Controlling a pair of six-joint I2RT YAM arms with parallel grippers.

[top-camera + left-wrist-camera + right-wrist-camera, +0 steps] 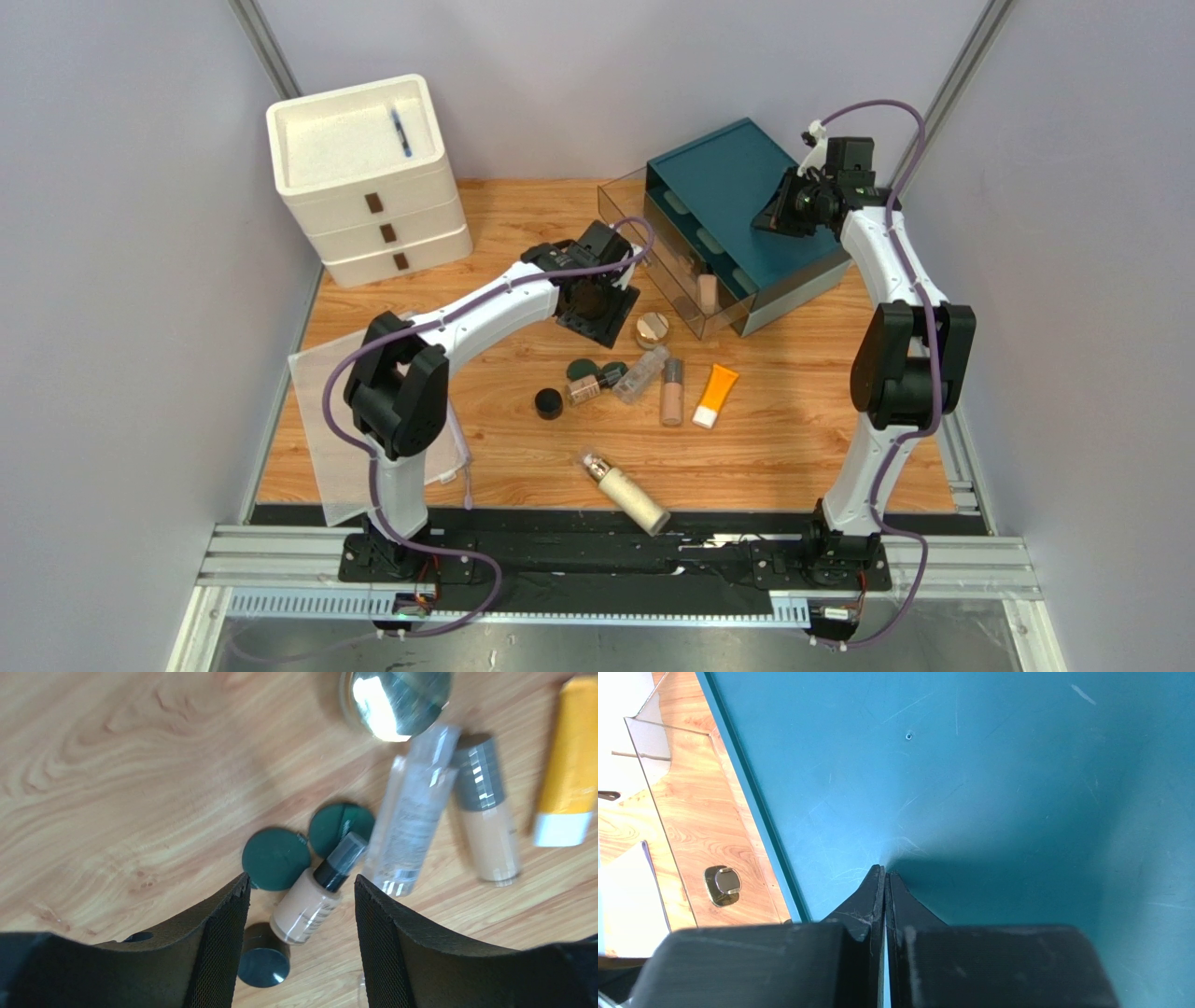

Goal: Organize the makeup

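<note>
The makeup lies loose on the wooden table: gold-lidded jar (650, 331) (393, 700), clear bottle (641, 374) (413, 819), grey-capped beige bottle (673, 392) (484, 812), orange tube (716, 395) (570, 770), two dark green compacts (582, 370) (276, 858), small black-capped beige bottle (585, 389) (316, 896), black jar (549, 403) (263, 957) and cream pump bottle (627, 492). Another beige bottle (709, 291) stands in the clear drawer. My left gripper (596, 301) (300, 889) is open and empty above the small beige bottle. My right gripper (786, 210) (885, 871) is shut and empty over the teal organizer's top.
The teal organizer (744, 196) (990, 777) stands at the back right with its clear drawer (673, 252) pulled out. A white three-drawer unit (368, 168) at the back left has a blue pen (403, 133) on top. A clear sheet (337, 420) lies at the left edge.
</note>
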